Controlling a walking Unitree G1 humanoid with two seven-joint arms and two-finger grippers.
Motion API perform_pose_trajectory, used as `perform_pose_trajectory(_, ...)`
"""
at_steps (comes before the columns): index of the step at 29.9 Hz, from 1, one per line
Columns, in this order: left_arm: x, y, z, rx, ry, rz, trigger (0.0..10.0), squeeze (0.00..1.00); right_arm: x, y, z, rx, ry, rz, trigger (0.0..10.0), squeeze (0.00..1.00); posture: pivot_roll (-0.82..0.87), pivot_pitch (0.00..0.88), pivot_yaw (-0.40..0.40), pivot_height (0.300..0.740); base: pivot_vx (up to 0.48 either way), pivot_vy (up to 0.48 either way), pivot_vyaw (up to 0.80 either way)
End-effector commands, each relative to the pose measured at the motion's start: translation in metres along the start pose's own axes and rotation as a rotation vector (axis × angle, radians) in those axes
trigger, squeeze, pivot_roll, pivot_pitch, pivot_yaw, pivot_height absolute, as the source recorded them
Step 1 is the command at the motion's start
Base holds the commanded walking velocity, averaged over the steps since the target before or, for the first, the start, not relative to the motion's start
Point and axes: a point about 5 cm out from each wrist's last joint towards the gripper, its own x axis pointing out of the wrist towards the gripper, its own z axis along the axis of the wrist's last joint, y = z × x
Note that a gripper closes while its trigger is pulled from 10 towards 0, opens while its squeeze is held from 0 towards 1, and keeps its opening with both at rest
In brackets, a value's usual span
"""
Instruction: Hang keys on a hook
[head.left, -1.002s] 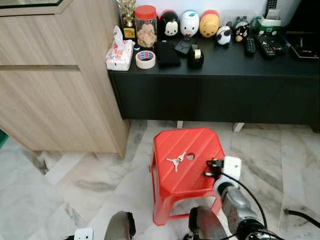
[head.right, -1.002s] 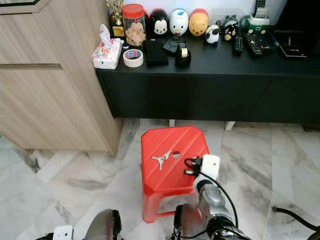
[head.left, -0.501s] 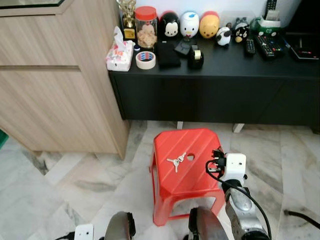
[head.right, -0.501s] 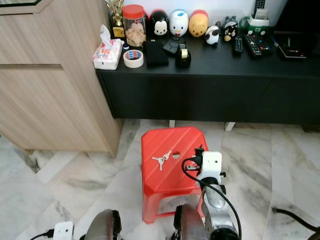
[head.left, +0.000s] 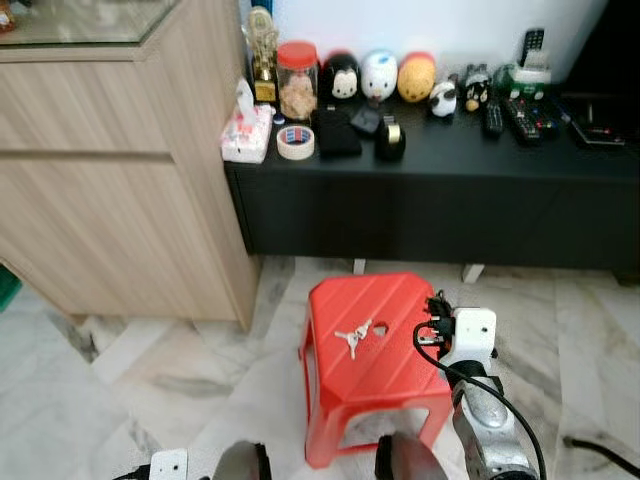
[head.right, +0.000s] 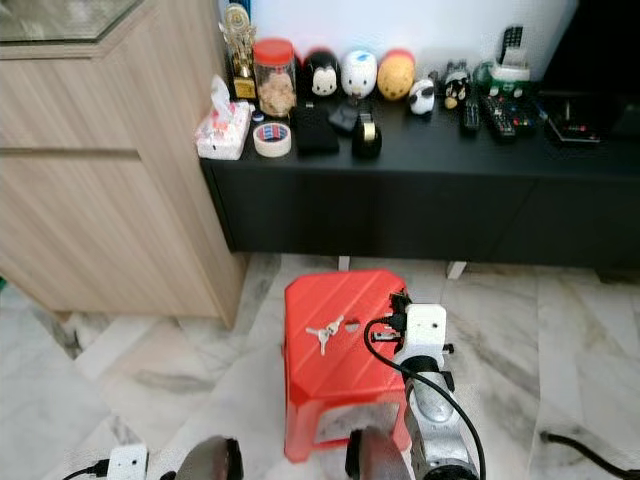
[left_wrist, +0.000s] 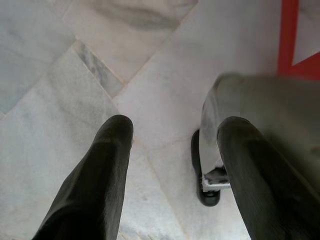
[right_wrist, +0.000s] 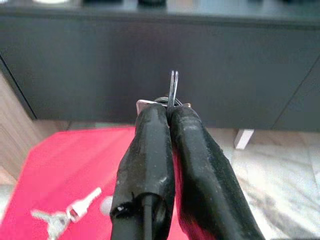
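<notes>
- On top of the red stool (head.left: 375, 330), near its middle hole: a bunch of keys (head.left: 353, 336), lying flat, untouched.
- At the stool's right edge: right gripper (right_wrist: 171, 112), raised over the seat, fingers pressed tight together on a thin metal ring (right_wrist: 173, 85) (a key ring or a hook, cannot tell which) that sticks up between the tips.
- Low by the marble floor (left_wrist: 60, 90), left of the stool's leg: left gripper (left_wrist: 172, 135), hanging idle, fingers spread apart, nothing between them.
- Behind the stool: black cabinet (head.left: 430, 190), top crowded with a tape roll (head.left: 295, 143), a red-lidded jar (head.left: 297, 80), round toy figures, remotes.
- Further left: pale wooden cupboard (head.left: 110, 200).
</notes>
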Motion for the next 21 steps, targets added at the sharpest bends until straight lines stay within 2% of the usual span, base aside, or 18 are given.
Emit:
perform_pose_trajectory(1,-0.0019,0.0007,-0.0069,0.008,0.030,0.003,10.0,0.00,-0.0007,0.0008,0.0034,0.006,-0.022,0.004,10.0,0.00,0.03,0.018,-0.030,0.705,0.000,0.000,0.00)
perform_pose_trajectory(7,-0.0020,0.0006,-0.0068,0.001,0.027,0.004,10.0,0.00,-0.0004,-0.0006,0.0060,0.012,-0.034,0.002,10.0,0.00,0.02,0.002,-0.031,0.720,0.000,0.000,0.00)
perform_pose_trajectory(13,-0.0020,-0.0007,-0.0071,-0.001,0.029,0.002,10.0,0.00,-0.0035,-0.0022,0.0037,0.062,-0.025,-0.015,10.0,0.00,0.03,0.000,-0.048,0.740,0.000,0.000,0.00)
perform_pose_trajectory(21,-0.0015,-0.0009,-0.0066,0.004,0.034,-0.002,10.0,0.00,-0.0097,0.0005,0.0017,0.102,-0.040,0.002,10.0,0.00,0.03,0.000,-0.041,0.740,0.000,0.000,0.00)
